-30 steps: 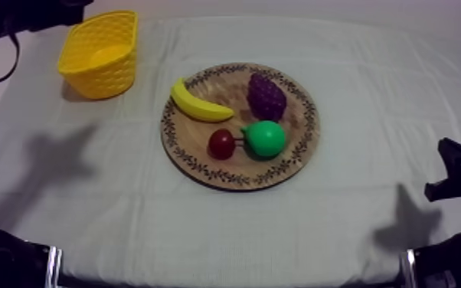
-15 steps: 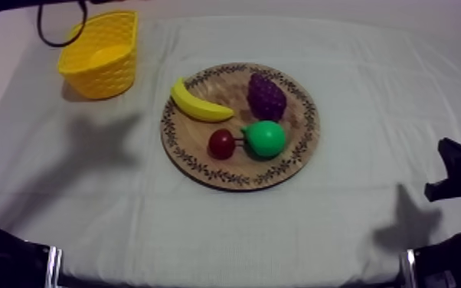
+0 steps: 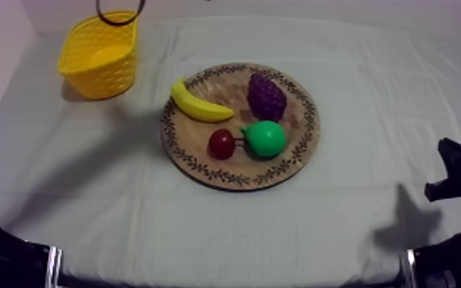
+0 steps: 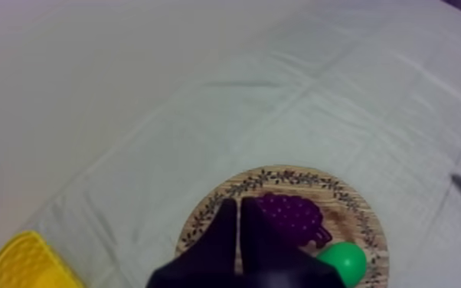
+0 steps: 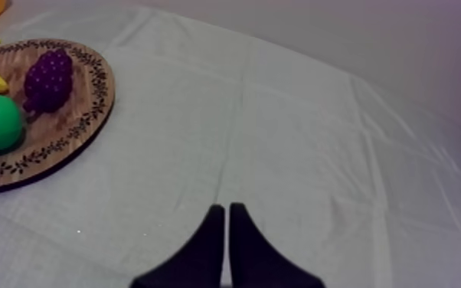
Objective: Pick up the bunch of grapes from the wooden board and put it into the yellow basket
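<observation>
While open cloth point(image 3: 111, 191) rings the board point(image 3: 233, 181), I see my left gripper point(image 4: 238, 205), pinched narrow, over its rim near the grapes point(image 4: 289, 218); right gripper point(image 5: 227, 208), narrow too, sits well off.

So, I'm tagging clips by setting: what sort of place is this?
Probably a robot lab bench: plain cloth cover, toy grapes on a board, the right hand over the cloth.

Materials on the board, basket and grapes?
Board: looks like wood, visible grain, matt, dark leaf pattern round the rim.
Basket: probably moulded plastic, uniform yellow, lattice walls.
Grapes: likely a plastic or rubber toy, purple, bumpy, faint sheen.
</observation>
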Motion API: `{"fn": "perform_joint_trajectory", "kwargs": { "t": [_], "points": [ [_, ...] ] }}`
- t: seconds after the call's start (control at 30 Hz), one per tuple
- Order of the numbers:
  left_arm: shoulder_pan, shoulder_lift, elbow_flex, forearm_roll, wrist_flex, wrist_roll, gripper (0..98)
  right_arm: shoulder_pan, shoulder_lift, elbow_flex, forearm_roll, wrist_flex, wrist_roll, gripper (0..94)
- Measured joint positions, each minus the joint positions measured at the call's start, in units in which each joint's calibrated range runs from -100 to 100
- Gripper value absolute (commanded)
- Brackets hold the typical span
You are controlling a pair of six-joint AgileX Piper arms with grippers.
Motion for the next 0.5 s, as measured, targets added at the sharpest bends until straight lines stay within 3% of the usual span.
{"fn": "perform_joint_trajectory", "kwargs": {
  "t": [0.5],
  "points": [
    [1.6,16.0,-15.5,3.00,6.6,-4.5,0.0,0.0,0.0,0.0,0.0,0.0,0.0,0.5]
  ]
}}
